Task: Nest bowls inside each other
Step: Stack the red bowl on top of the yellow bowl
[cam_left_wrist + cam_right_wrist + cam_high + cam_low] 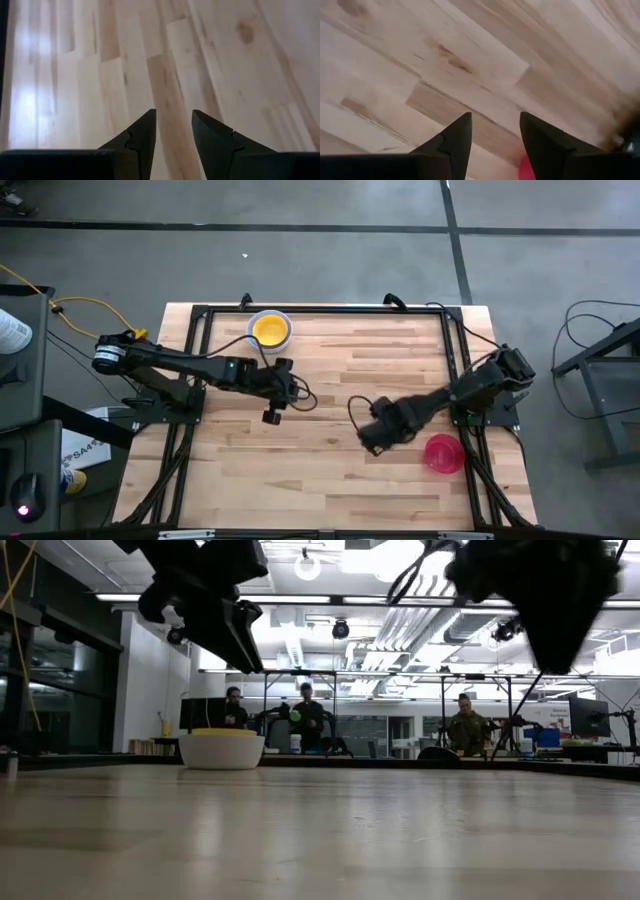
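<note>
A stack of bowls (270,330) sits at 11 o'clock on the wooden table (330,470), close to the far edge. From above it shows a bright yellow inner bowl ringed by a pale bluish-lilac rim; the colours of any bowls beneath cannot be told from above. In the low view the stack (221,749) reads as a white rounded bowl with a thin yellow edge peeking over its top.

A single red-pink bowl (444,453) rests at about 4 o'clock, near the right edge of the table, glossy and round. A sliver of it (524,169) shows between the right gripper's fingers in the right wrist view.

The left gripper (272,412) hangs above bare wood at about 9 o'clock from the table's centre, near the stack but apart from it. Its fingers (142,137) stand parted with nothing between them.

The right gripper (368,442) hovers just beside the red-pink bowl, on its 9 o'clock side, jaws partly open and empty.

3 people sit in the room beyond the table.
</note>
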`<state>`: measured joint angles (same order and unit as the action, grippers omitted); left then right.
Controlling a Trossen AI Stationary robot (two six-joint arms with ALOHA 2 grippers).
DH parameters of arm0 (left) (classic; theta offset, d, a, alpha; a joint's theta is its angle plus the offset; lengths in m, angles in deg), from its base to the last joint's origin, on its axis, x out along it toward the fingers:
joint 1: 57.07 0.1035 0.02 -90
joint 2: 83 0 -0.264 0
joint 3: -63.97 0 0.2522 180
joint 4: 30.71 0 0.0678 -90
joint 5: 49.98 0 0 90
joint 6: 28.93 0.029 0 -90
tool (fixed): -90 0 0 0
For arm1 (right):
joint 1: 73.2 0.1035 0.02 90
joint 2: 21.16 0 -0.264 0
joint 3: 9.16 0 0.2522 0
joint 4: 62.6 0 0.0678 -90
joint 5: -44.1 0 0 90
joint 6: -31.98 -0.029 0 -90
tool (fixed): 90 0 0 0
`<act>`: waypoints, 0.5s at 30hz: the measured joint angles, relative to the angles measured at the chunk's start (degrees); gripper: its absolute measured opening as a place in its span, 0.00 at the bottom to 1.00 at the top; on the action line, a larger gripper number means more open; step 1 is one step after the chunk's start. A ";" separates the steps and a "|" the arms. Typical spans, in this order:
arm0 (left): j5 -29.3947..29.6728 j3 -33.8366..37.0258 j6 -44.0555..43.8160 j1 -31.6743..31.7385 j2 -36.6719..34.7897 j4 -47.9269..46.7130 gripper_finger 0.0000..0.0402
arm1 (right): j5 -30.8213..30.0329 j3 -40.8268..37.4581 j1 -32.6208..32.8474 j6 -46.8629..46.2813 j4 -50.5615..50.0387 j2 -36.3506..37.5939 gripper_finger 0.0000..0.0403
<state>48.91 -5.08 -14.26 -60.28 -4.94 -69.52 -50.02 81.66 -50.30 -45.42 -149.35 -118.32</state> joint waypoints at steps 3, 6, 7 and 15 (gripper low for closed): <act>0.00 0.00 0.00 -1.43 0.02 -0.02 0.31 | -0.38 0.02 4.06 -8.12 -0.29 0.00 0.40; 0.00 0.00 0.00 -2.52 0.02 -0.04 0.31 | -0.44 0.01 7.96 -16.07 -0.39 0.00 0.40; -0.02 0.01 0.00 -2.84 0.02 -0.05 0.31 | -0.46 0.02 9.20 -18.57 -0.48 0.00 0.40; -0.59 0.02 -0.18 -3.71 0.04 -0.02 0.31 | 0.27 0.02 16.36 -33.01 -1.57 0.00 0.40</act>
<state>48.32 -5.06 -14.43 -63.98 -4.89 -69.54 -49.75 81.68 -33.93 -78.42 -150.92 -118.32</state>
